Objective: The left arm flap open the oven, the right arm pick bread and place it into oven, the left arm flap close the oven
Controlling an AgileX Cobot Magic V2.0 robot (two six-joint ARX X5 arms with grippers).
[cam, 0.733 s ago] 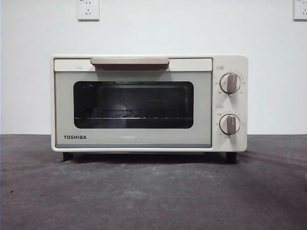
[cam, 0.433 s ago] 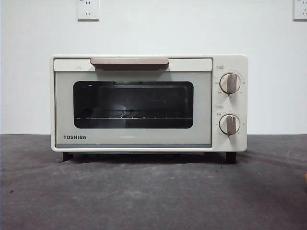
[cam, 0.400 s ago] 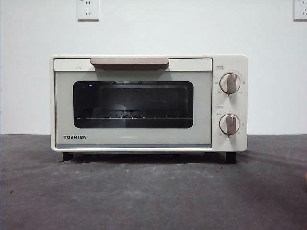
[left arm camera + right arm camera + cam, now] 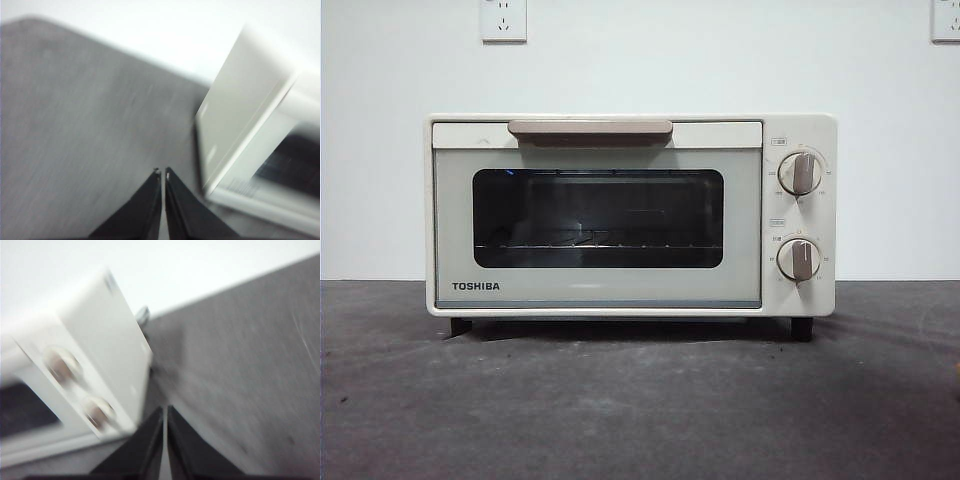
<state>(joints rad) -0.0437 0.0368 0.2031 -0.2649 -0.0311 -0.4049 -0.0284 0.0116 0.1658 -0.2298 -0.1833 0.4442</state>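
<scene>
The cream-white oven (image 4: 600,290) stands in the middle of the dark table with its door shut and its beige handle (image 4: 590,129) along the top. Through the dark glass I see only the wire rack (image 4: 590,245). Only a sliver of the bread shows at the right edge of the front view. My left gripper (image 4: 161,172) is shut with nothing in it and hovers over the table off the oven's (image 4: 240,115) plain side wall. My right gripper (image 4: 165,409) is also shut and empty, near the oven's (image 4: 115,340) corner on the side of its two knobs (image 4: 62,365). Neither arm shows in the front view.
Two beige knobs (image 4: 800,173) sit on the oven's right panel. A white wall with two sockets (image 4: 504,20) rises behind the oven. Grey table top (image 4: 640,410) stretches in front of it and to both sides.
The oven stays put with its door shut. Only faint reflections in its glass shift a little.
</scene>
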